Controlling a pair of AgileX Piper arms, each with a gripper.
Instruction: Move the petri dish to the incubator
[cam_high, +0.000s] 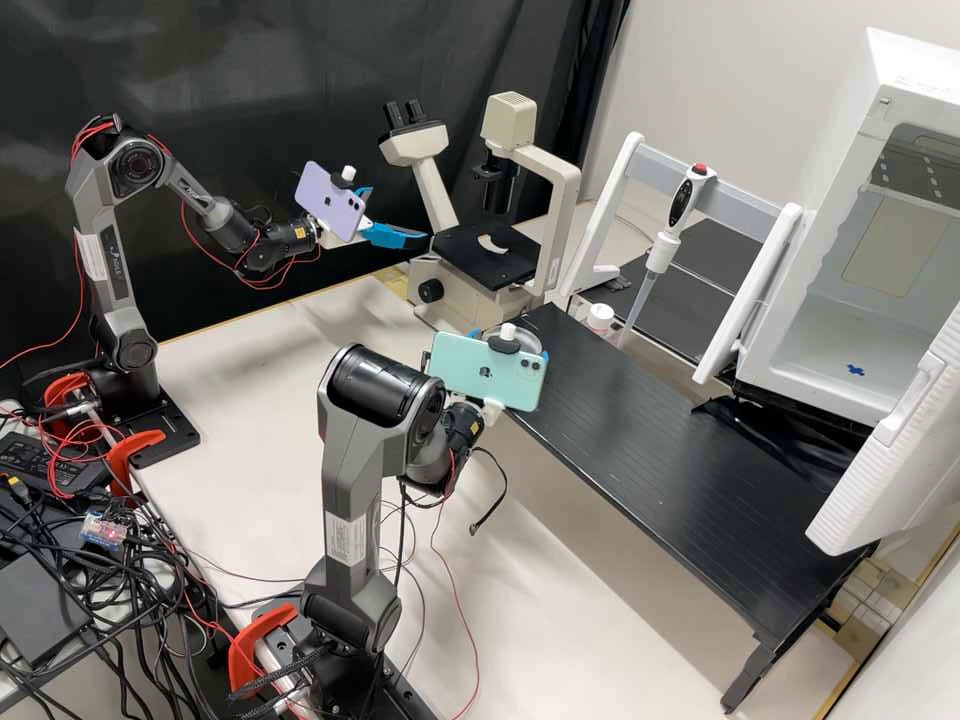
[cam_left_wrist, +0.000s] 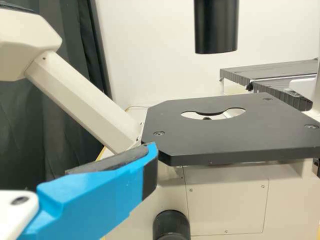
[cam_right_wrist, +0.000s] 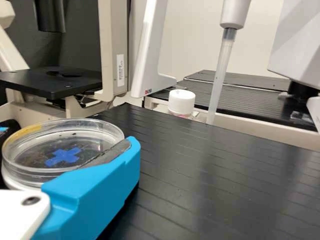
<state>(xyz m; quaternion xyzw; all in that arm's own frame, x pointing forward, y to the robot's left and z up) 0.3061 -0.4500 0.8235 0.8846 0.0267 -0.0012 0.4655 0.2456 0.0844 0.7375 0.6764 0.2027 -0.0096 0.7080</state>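
Right gripper clamps petri dish, seemingly both sides; left gripper spread.

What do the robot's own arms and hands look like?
Left arm and right arm: dark grey, black joints, white stickers, thin red cables. Left hand and right hand: white bodies, bright blue fingers with dark grey pads. Clamped phones: lilac phone on the left, mint-green phone on the right.
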